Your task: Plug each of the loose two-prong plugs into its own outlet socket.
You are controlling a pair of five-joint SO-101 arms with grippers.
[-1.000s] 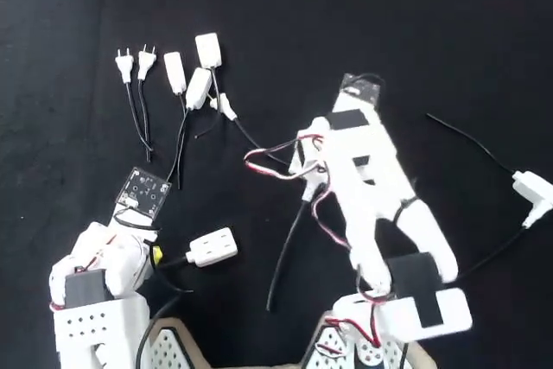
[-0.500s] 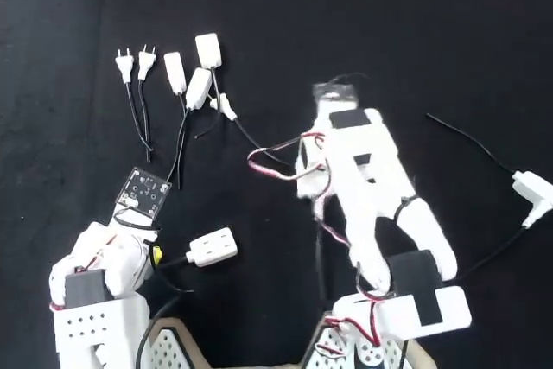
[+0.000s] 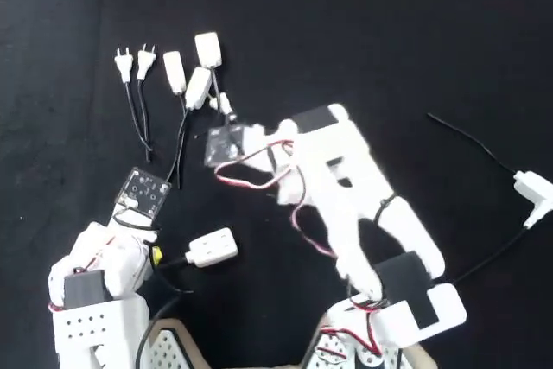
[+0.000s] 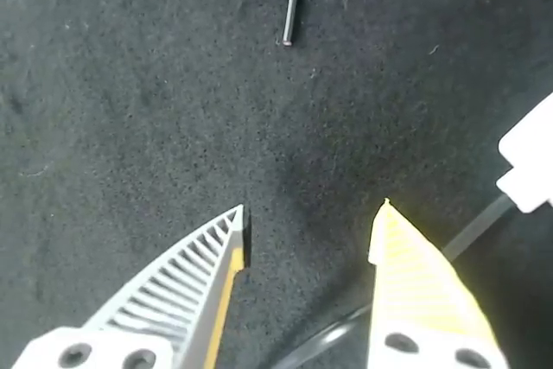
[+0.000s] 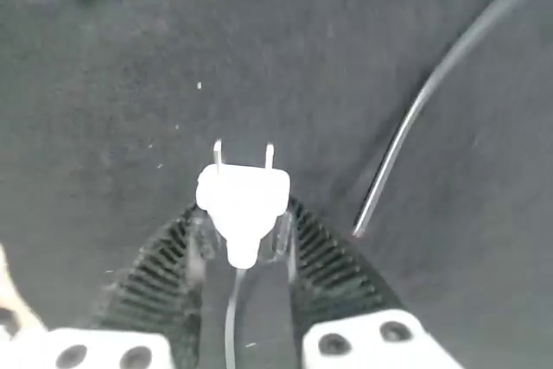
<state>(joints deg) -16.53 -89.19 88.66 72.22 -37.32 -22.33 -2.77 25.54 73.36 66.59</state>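
The right gripper [image 5: 244, 212] was clamped on a white two-prong plug [image 5: 242, 192], prongs pointing ahead, near the middle of the table. The plug looked light, rigid and smooth; its cord [image 5: 230, 317] could tug. The flat body sides suited a grip. The left gripper [image 4: 307, 226] stood open and empty.

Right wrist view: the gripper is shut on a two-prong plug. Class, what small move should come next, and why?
Probably lower the plug to the cloth and let it go there. The right gripper is shut on the plug's body with the prongs free and pointing ahead, and the high view puts that arm's tip near mid-table, away from the sockets.
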